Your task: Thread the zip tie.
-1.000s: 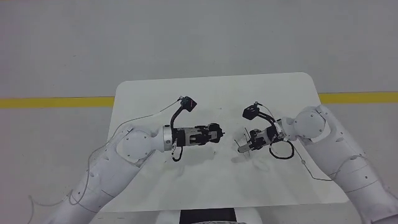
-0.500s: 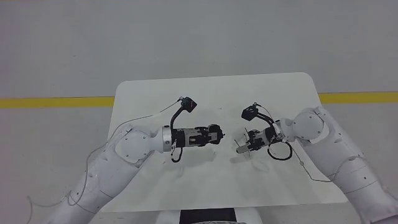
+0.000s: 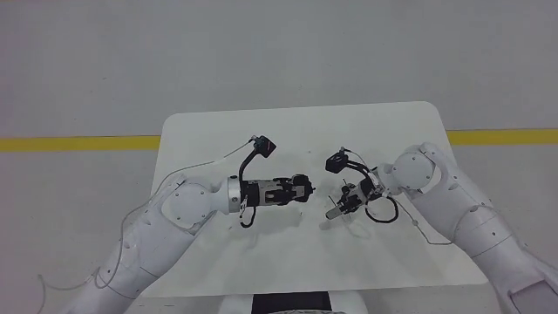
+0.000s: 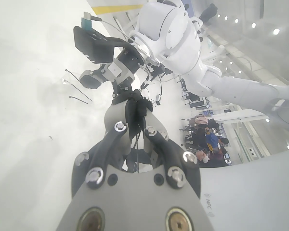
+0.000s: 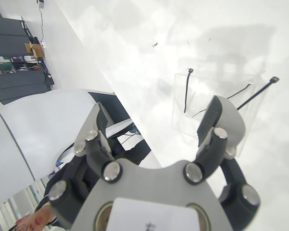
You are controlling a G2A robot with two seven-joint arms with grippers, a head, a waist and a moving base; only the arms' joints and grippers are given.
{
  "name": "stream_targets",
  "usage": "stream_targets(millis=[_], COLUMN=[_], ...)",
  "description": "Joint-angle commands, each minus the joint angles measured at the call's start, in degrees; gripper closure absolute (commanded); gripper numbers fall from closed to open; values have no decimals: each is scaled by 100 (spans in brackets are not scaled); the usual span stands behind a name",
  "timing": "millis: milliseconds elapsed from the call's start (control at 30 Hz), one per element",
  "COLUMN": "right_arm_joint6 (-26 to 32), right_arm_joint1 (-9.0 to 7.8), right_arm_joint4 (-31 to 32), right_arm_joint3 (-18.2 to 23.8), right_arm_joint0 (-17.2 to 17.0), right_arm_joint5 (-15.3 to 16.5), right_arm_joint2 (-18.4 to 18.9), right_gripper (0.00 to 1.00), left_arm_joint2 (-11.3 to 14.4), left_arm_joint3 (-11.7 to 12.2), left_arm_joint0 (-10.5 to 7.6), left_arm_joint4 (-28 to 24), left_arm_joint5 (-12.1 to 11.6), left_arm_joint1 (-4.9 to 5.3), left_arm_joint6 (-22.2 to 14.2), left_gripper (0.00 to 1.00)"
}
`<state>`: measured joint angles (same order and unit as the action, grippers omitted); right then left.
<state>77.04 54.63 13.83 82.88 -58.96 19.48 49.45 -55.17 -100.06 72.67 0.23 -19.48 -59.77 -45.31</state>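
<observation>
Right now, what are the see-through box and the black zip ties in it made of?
The box looks like clear, glossy plastic, maybe acrylic: the table shows through its walls. The zip ties look like thin black plastic, likely nylon: slightly bowed strips with blocky heads.

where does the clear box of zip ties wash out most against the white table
Right wrist view: the walls of the clear box read faintly, the zip ties dark inside it. Left wrist view: the box nearly melts into the glaring table; ceiling lights flare, and the wide lens bows the table edge. Top view: evenly lit, the box hardest to make out.
</observation>
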Motion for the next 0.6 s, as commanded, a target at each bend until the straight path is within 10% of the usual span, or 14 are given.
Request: stream_targets(millis=[0,467,567], right_arm_joint6=[3,-241,-317], right_arm_joint1=[-1,21,36], right_arm_joint4=[-3,245,313], right_arm_joint3=[1,-126,-206], right_arm_joint0=[-4,47,83], right_arm_joint5=[0,-57,-67], right_arm_joint2=[8,-109,-157], right_gripper=[0,0,31], left_arm_joint2=[0,0,0], left_arm_joint3=[0,0,0], left_arm_joint0=[0,0,0], left_arm_joint4=[0,0,0], left_arm_joint5=[0,0,0], left_arm_joint1=[0,0,0], left_arm_joint6=[0,0,0], left_gripper=[100,100,100])
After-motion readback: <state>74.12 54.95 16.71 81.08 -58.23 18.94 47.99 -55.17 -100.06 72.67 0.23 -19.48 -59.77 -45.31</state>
